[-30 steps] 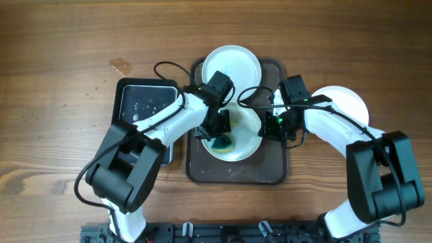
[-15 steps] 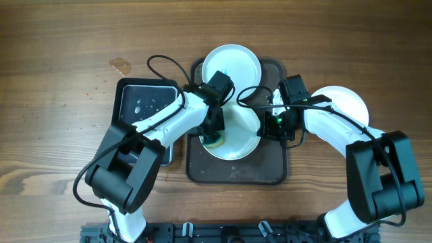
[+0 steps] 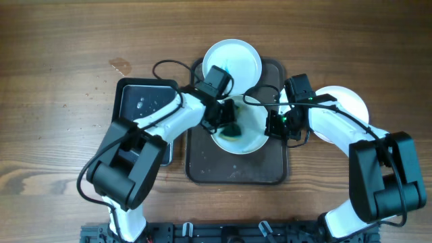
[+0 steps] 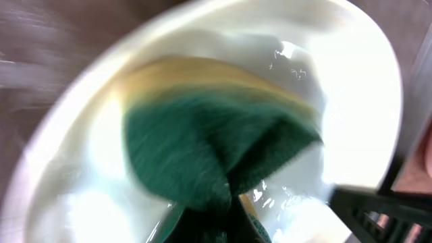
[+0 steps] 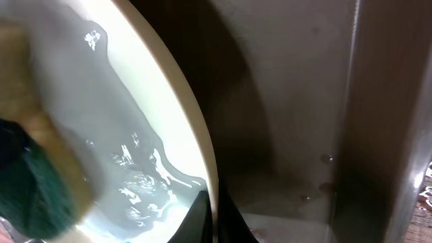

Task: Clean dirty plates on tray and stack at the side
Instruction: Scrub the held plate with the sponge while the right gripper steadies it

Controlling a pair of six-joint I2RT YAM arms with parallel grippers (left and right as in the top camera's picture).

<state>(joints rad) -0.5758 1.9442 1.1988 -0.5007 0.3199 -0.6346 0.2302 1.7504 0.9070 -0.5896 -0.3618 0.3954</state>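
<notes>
Green sponge (image 4: 216, 148) sat clamped in my left pincer (image 3: 225, 124), arm slanting in over the plate (image 3: 254, 132). My right pincer (image 3: 272, 126) pinched its rim.

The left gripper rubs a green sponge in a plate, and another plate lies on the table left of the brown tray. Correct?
No: the other plate lies right of the brown tray, as the overhead view shows. The left gripper does rub the sponge in the middle plate.

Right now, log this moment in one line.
left end effector: sponge pressed on middle plate | right end effector: gripping its rim | far plate: teal smear
</notes>
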